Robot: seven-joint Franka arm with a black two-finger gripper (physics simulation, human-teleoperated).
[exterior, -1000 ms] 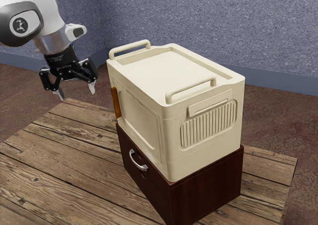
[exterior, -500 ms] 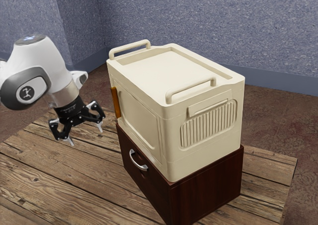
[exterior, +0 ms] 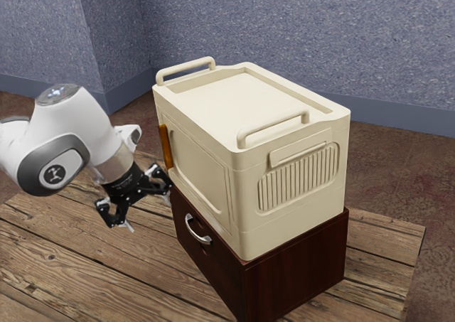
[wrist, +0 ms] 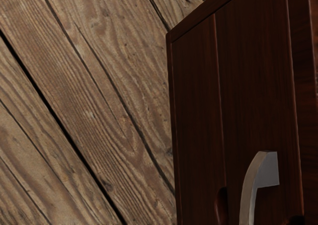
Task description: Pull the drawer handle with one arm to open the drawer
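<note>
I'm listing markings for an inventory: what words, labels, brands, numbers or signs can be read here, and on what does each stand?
No words or numbers are readable.
Arm: one pale round sign, too small to make out.
Hand: faint pale marks, too small to read.

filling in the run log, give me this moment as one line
Black two-finger gripper: open | Curved silver metal handle: not gripped | Dark brown wooden drawer: shut | Next, likely: close in on handle

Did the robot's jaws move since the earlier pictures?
Yes. In the exterior view, the jaws moved lower and toward that view's right, closer to the silver handle on the dark drawer cabinet, which stayed put.
</note>
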